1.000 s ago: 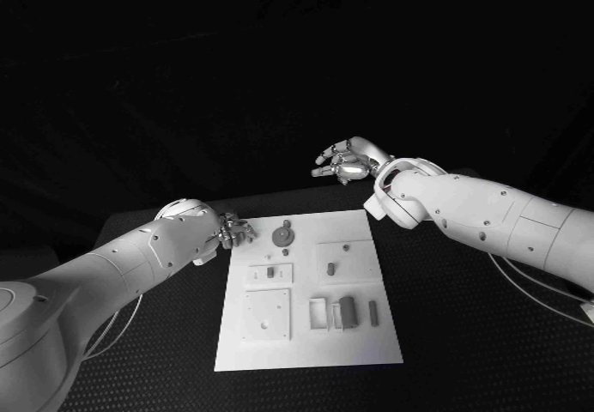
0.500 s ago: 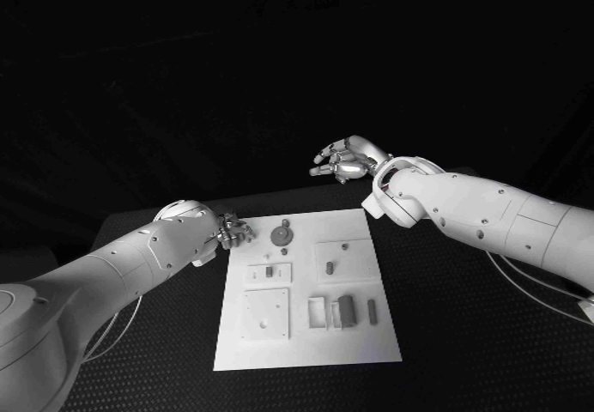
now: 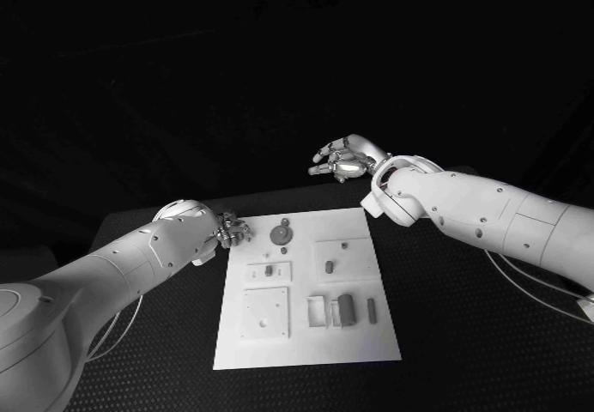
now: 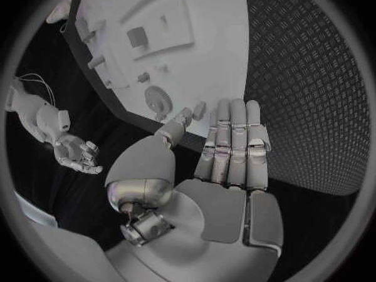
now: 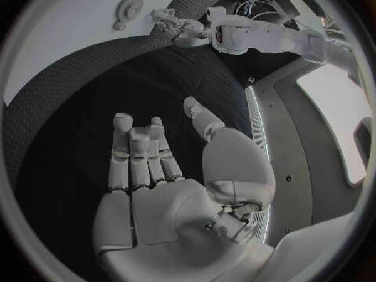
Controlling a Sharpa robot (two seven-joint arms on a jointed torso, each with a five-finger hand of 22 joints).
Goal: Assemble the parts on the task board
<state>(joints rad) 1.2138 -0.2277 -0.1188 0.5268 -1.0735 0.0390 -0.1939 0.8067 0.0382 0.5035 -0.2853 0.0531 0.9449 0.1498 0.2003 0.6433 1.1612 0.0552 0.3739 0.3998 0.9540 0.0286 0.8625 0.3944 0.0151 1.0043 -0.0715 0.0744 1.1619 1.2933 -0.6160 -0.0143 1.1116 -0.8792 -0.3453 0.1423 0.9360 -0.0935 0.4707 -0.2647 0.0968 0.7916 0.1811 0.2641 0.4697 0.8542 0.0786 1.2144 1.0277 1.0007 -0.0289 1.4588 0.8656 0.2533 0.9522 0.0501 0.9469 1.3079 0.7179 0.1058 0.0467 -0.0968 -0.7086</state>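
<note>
The white task board [image 3: 310, 343] lies in the middle of the table. On it are a round disc part [image 3: 283, 233], a small dark part [image 3: 330, 267] in a square plate, and upright rectangular parts [image 3: 347, 306] near the front. My left hand [image 3: 233, 230] hovers at the board's far left corner beside the disc. In the left wrist view its fingers [image 4: 232, 144] are straight, the thumb stands apart, and it holds nothing. My right hand [image 3: 341, 160] is raised beyond the board's far edge. Its fingers [image 5: 137, 153] are spread with nothing in them.
Black textured table [image 3: 482, 343] surrounds the board on all sides. The left wrist view shows the board [image 4: 212, 37], the disc [image 4: 159, 98] and my right hand [image 4: 77, 153] further off. The right wrist view shows the board [image 5: 71, 37] and my left hand [image 5: 168, 20].
My right hand has not moved. The left hand and the parts stay where they were.
</note>
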